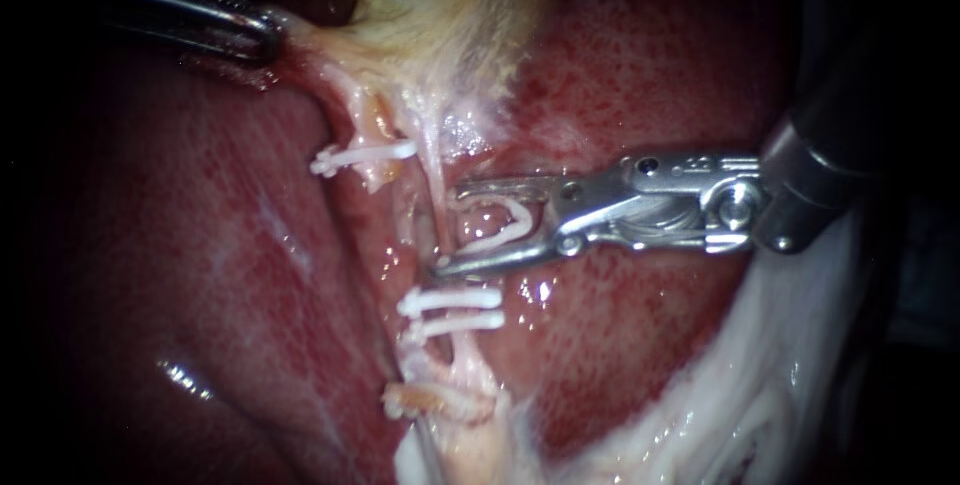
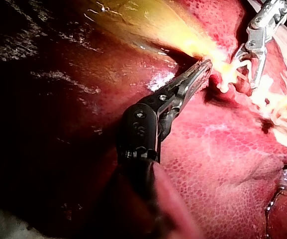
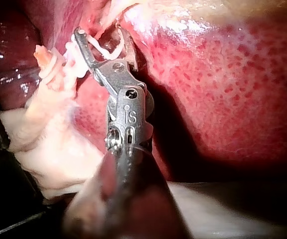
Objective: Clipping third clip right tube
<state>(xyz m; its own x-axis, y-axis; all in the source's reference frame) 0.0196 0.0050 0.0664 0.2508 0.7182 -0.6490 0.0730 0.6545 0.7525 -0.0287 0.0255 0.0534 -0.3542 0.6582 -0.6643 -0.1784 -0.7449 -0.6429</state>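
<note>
1. our left instrument [image 1: 265,35], at 10 o'clock in the endoscope view, has its hand clenched on the edge of the gallbladder [image 1: 450,5]. we would hold that pull steady so the tubes lie stretched.
2. our right instrument [image 1: 448,227] comes in from 3 o'clock. its hand stands wide, yet both jaws grasp the white clip [image 1: 505,237] seated between them.
3. the right tube [image 1: 430,180] runs near the centre, at the mouth of that clip, with two set clips [image 1: 450,299] just toward 6 o'clock. whether it lies fully inside, we cannot tell.
4. we would ease toward 9 o'clock until both clip tips show past the tube, clear of the set clips and the liver [image 1: 200,245], then squeeze squarely across.
</note>
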